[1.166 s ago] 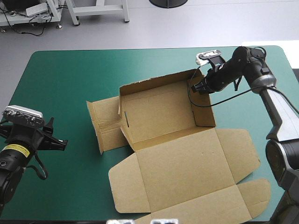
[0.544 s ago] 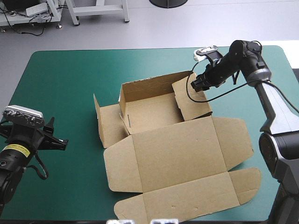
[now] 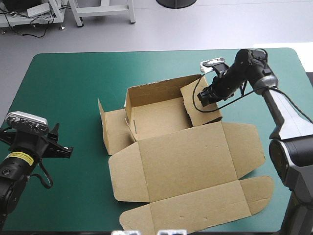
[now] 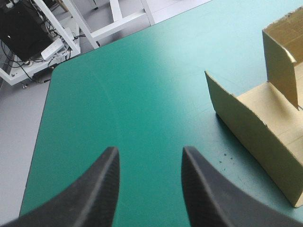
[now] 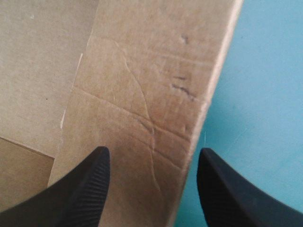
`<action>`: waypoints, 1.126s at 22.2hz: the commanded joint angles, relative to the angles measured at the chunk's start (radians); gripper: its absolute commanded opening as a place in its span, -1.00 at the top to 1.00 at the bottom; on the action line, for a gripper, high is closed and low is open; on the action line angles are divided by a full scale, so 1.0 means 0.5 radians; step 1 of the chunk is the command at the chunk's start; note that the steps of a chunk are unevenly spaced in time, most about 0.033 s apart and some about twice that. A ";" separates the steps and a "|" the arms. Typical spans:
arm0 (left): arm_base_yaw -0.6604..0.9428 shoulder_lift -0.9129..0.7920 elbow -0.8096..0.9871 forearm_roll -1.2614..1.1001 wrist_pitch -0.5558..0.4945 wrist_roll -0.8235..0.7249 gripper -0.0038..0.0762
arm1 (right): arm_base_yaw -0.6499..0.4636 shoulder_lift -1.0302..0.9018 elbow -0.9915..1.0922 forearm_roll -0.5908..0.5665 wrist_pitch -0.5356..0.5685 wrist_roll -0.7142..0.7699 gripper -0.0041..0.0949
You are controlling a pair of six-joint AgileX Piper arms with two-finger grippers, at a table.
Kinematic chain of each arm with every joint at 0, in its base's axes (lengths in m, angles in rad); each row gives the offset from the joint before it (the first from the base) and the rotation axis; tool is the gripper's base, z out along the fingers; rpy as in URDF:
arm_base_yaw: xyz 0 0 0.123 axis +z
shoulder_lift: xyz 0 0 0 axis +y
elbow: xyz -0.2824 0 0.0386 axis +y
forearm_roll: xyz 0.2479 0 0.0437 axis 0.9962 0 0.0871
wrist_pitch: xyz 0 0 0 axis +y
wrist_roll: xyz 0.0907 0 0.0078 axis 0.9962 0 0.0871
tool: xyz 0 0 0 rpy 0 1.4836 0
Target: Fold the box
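Note:
The brown box [image 3: 159, 120] sits mid-table with its back wall raised and its lid [image 3: 190, 166] flat toward the table's front. Its left flap [image 3: 104, 128] stands upright. The right wall [image 3: 204, 111] leans inward over the floor. My right gripper [image 3: 203, 96] hovers at that wall's top edge, open. In the right wrist view my right gripper [image 5: 151, 165] has its fingers apart over the wall's creased board [image 5: 142, 104]. My left gripper [image 3: 66, 149] stays open near the table's left front, well away from the box. Ahead of my left gripper [image 4: 149, 158] and to one side is the left flap [image 4: 255, 137].
The teal-green cover [image 3: 68, 83] lies bare to the left of the box and behind it. The lid's front flaps [image 3: 195, 210] reach almost to the table's front edge. A strip of cover [image 5: 265, 94] shows just beyond the right wall.
Earlier my right gripper pinched the right wall and pushed it inward. Its fingers have since opened and let go. The left arm has not moved.

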 commanded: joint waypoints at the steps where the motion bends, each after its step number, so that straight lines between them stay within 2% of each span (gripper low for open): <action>1: -0.007 -0.005 -0.051 0.004 -0.147 -0.020 0.16 | 0.015 -0.059 0.009 0.008 0.028 0.032 -0.15; 3: -0.007 -0.005 -0.051 0.004 -0.147 -0.020 0.16 | 0.033 -0.033 0.039 -0.008 0.028 0.053 -0.15; 6: -0.007 -0.005 -0.051 0.004 -0.155 -0.020 0.16 | 0.067 -0.024 0.064 -0.030 0.028 0.089 0.26; 7: -0.007 -0.005 -0.051 0.004 -0.158 -0.020 0.16 | 0.070 -0.024 0.068 -0.039 0.028 0.106 0.54; 9: -0.007 -0.005 -0.051 0.004 -0.162 -0.020 0.16 | 0.090 -0.024 0.068 -0.063 0.028 0.110 0.89; 10: -0.007 -0.005 -0.051 0.004 -0.162 -0.021 0.16 | 0.109 -0.024 0.068 -0.071 0.028 0.121 0.95; 14: -0.007 -0.005 -0.051 0.008 -0.177 -0.058 0.16 | 0.124 -0.060 0.065 -0.004 0.028 0.203 0.97; 19: -0.100 -0.009 -0.051 0.078 -0.158 -0.058 0.16 | -0.007 -0.320 0.072 0.043 0.028 0.411 0.97; 25: -0.262 -0.009 -0.051 0.482 -0.047 -0.438 0.16 | -0.034 -0.681 0.422 -0.060 0.028 0.506 0.97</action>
